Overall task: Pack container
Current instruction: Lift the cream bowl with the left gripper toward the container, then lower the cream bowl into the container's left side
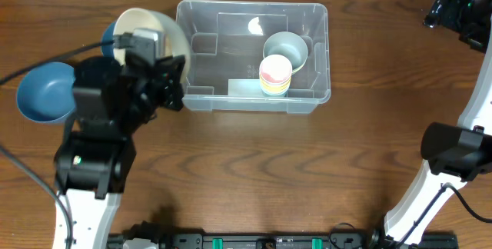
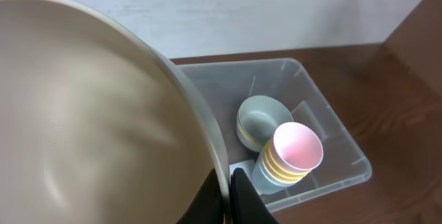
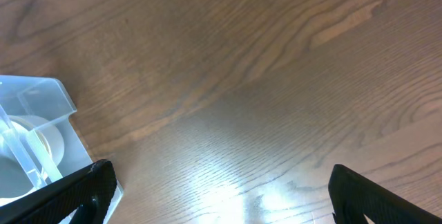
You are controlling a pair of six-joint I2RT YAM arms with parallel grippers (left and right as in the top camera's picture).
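Observation:
The clear plastic container (image 1: pixel 252 55) stands at the back middle of the table. Inside it are a grey-green bowl (image 1: pixel 286 49) and a stack of cups with a pink one on top (image 1: pixel 275 74). My left gripper (image 2: pixel 228 198) is shut on the rim of a large cream bowl (image 1: pixel 157 32), held tilted just left of the container's left wall. The cream bowl (image 2: pixel 90 113) fills the left of the left wrist view, with the container (image 2: pixel 324 124), grey-green bowl (image 2: pixel 264 117) and cups (image 2: pixel 293 151) beyond. My right gripper (image 3: pixel 217 196) is open and empty above bare wood, right of the container (image 3: pixel 34 131).
A blue bowl (image 1: pixel 44 91) lies on the table at the far left, and another blue one (image 1: pixel 110 32) shows behind the cream bowl. The right arm (image 1: pixel 453 153) stands at the table's right edge.

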